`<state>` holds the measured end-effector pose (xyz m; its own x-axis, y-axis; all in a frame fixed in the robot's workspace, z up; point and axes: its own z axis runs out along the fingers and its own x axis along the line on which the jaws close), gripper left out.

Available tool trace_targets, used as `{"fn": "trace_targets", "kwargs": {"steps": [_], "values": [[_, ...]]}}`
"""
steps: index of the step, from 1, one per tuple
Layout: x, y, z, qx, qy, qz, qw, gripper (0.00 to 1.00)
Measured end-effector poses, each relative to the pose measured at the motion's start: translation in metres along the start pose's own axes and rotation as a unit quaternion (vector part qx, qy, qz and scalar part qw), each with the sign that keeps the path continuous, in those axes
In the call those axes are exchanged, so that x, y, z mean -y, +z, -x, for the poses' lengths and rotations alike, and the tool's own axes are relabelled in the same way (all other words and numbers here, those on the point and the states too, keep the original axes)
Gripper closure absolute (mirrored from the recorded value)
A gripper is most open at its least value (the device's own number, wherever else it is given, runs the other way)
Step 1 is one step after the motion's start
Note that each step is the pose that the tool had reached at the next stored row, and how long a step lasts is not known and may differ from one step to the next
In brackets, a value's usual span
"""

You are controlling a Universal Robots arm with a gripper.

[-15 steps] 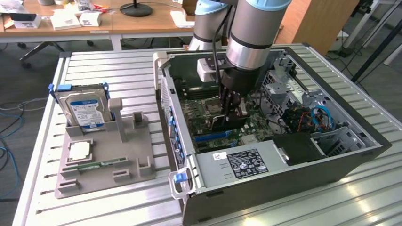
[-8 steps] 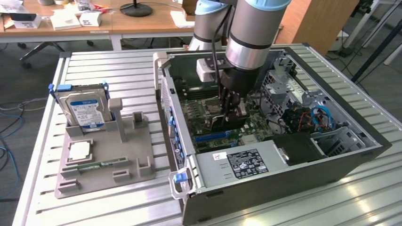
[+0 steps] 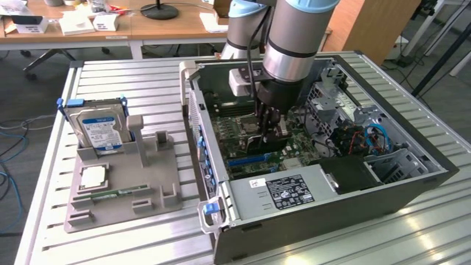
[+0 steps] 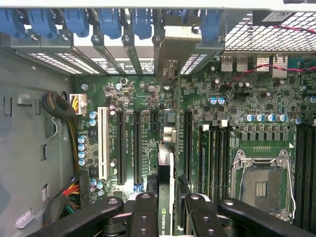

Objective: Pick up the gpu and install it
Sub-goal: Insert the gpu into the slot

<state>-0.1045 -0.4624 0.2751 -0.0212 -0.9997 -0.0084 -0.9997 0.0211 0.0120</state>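
My gripper [image 3: 266, 126] reaches down into the open computer case [image 3: 412, 182] and is shut on the gpu [image 3: 255, 144], a thin dark card held on edge just above the motherboard [image 3: 235, 118]. In the wrist view the gpu [image 4: 166, 163] runs edge-on between my black fingers [image 4: 145, 210], with a green logo near my gripper [image 4: 168, 202]. Its pale metal bracket [image 4: 168, 57] stands at the case's rear slot openings. The card hangs over the gap between two long black expansion slots [image 4: 137, 148], [image 4: 187, 143]. I cannot tell whether its edge touches a slot.
On the exterior view's left a grey holder [image 3: 125, 187] carries the silver hard drive [image 3: 99, 130], a processor chip [image 3: 94, 175] and a green memory stick [image 3: 110, 194]. Inside the case are the power supply [image 3: 287, 190], drive cages [image 3: 331, 105] and cables [image 3: 372, 138]. An empty processor socket [image 4: 260, 185] lies beside the slots.
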Motion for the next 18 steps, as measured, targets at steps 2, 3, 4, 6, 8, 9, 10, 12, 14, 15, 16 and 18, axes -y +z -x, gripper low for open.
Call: {"fn": "trace_targets", "kwargs": {"steps": [2,3,4,6,8,9,10,12,14,15,16,18], "values": [[-0.0005,0.0,0.0,0.0,0.0,0.0,1.0,0.74],[-0.0007,0.0,0.0,0.0,0.0,0.0,1.0,0.74],[-0.0008,0.0,0.0,0.0,0.0,0.0,1.0,0.74],[-0.0008,0.0,0.0,0.0,0.0,0.0,1.0,0.74],[-0.0011,0.0,0.0,0.0,0.0,0.0,1.0,0.74],[-0.0015,0.0,0.0,0.0,0.0,0.0,1.0,0.74],[-0.0016,0.0,0.0,0.0,0.0,0.0,1.0,0.74],[-0.0019,0.0,0.0,0.0,0.0,0.0,1.0,0.74],[-0.002,0.0001,0.0,0.0,0.0,0.0,1.0,0.74],[-0.0024,0.0001,0.0,0.0,0.0,0.0,1.0,0.74],[-0.0028,0.0001,-0.0001,0.0,0.0,0.0,1.0,0.74],[-0.0036,0.0001,-0.0001,0.0,0.0,0.0,1.0,0.74]]}}
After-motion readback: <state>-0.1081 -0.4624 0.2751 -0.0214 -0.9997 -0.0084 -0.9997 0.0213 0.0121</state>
